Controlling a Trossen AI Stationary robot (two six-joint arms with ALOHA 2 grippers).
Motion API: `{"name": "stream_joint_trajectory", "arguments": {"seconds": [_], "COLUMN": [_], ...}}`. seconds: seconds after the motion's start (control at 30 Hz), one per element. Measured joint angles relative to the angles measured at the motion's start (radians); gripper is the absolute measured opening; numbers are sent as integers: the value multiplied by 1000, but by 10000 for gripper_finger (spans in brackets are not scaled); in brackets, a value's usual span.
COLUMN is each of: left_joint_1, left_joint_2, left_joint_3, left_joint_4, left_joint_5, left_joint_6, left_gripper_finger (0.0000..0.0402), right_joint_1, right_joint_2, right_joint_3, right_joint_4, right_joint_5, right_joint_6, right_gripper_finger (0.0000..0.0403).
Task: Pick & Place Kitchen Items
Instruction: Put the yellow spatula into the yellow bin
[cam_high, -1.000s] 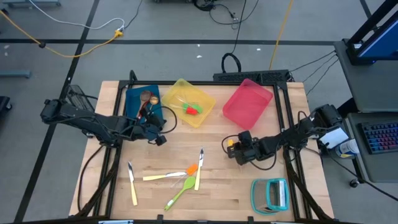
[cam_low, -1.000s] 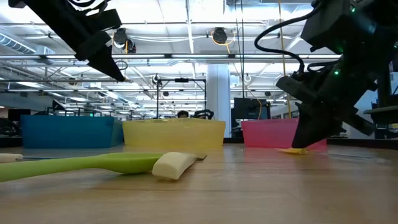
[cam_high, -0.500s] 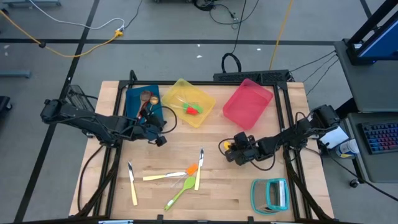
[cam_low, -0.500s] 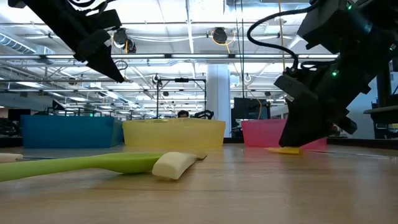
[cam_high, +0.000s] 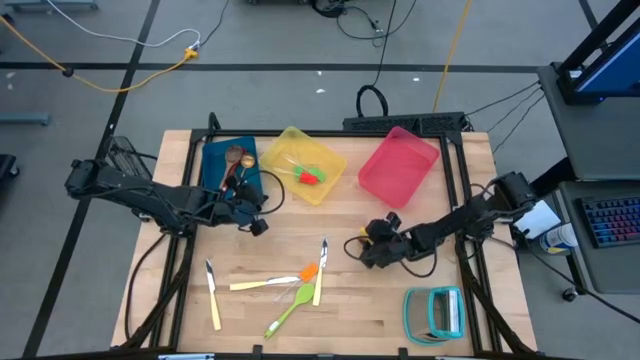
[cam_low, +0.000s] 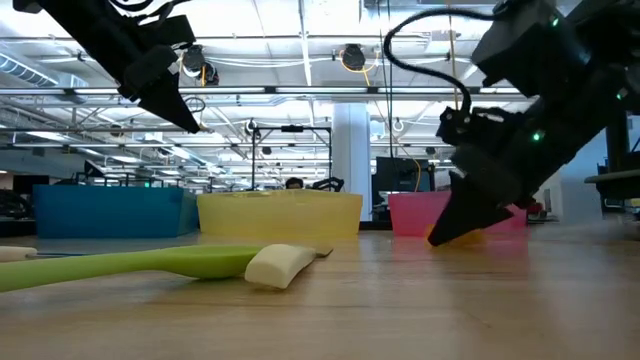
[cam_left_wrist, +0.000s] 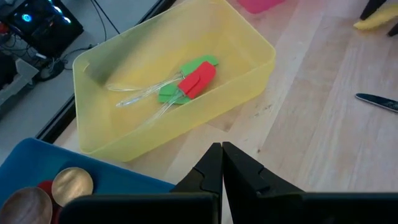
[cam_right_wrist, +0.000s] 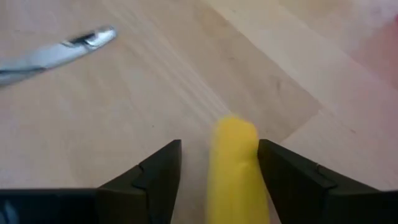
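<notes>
Right wrist view shows what the high view hides: the right gripper (cam_right_wrist: 217, 168) has its fingers (cam_right_wrist: 158, 171) spread apart, with a yellow spatula (cam_right_wrist: 235, 165) lying on the wooden table (cam_right_wrist: 124, 106) between them, and a knife tip (cam_right_wrist: 59, 53) farther off. From above, the right gripper (cam_high: 372, 246) is a dark lump right of the cutlery cluster (cam_high: 300, 283). Left wrist view shows the left gripper (cam_left_wrist: 221, 158) pinched together, empty, near the yellow bin (cam_left_wrist: 249, 87) holding red and green spatulas (cam_left_wrist: 189, 81). A second ago the right gripper sat slightly farther right and was closed; it has since opened and edged left.
</notes>
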Motion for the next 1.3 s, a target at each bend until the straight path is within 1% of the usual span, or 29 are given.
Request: {"name": "stream_joint_trajectory", "arguments": {"seconds": [0.2, 0.3, 0.4, 0.47, 0.6, 0.67, 0.77, 0.83, 1.13, 1.2, 1.3], "left_joint_1": [1, 1, 1, 1, 1, 1, 1, 1, 1, 1, 1], "left_joint_2": [0, 0, 0, 0, 0, 0, 0, 0, 0, 0, 0], "left_joint_3": [0, 0, 0, 0, 0, 0, 0, 0, 0, 0, 0], "left_joint_4": [1, 3, 9, 9, 9, 9, 9, 9, 9, 9, 8], "left_joint_5": [-1, -4, -4, -5, -5, -5, -4, -4, -4, -4, -4], "left_joint_6": [-1, -1, -1, -1, -1, -1, -1, -1, 0, 0, 0], "left_gripper_finger": [17, 17, 17, 17, 17, 17, 17, 17, 17, 17, 17], "right_joint_1": [2, -1, -7, -8, -9, -8, -8, -12, -16, -17, -17], "right_joint_2": [31, 6, -12, -14, -15, -16, -16, -15, -9, -9, -9], "right_joint_3": [2, 1, 0, 0, 1, 2, 2, 2, 2, 2, 2], "right_joint_4": [18, 22, -3, -41, -79, -91, -96, -96, -105, -105, -104], "right_joint_5": [52, 47, 56, 58, 5, 1, 1, 0, 17, 18, 15], "right_joint_6": [-30, -96, -126, -122, -56, -38, -38, -39, -30, -33, -25], "right_gripper_finger": [206, 206, 204, 200, 191, 183, 162, 139, 13, 5, 5]}}
